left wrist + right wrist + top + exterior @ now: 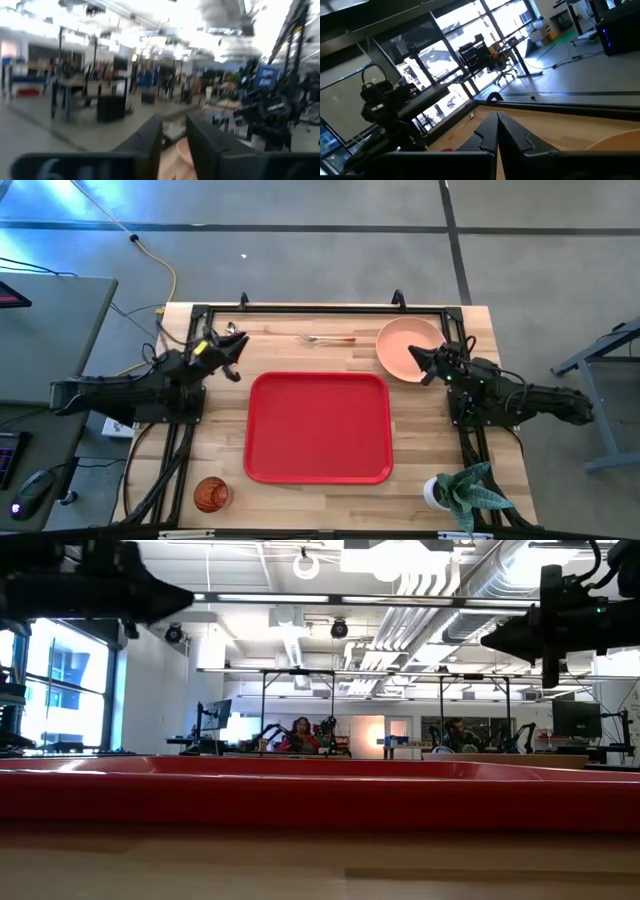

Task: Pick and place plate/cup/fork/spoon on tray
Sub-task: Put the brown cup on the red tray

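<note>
The red tray (pixel 318 427) lies at the table's middle. The salmon-pink plate (pixel 402 345) lies flat at the far right, and its edge shows in the right wrist view (pixel 620 142). The fork (pixel 328 338) lies flat near the far edge. The spoon's silver bowl (pixel 232 330) shows just beyond my left gripper. The orange cup (pixel 211 494) stands at the near left. My left gripper (pixel 238 360) hovers left of the tray's far left corner, slightly open and empty (pixel 175 142). My right gripper (pixel 420 366) is shut (pixel 496 127), raised over the plate's near right edge.
A black frame rail (pixel 320 308) runs along the table's far edge. A potted plant (pixel 462 492) stands at the near right corner. In the low view the tray's rim (pixel 320 790) fills the width, with both arms high above it.
</note>
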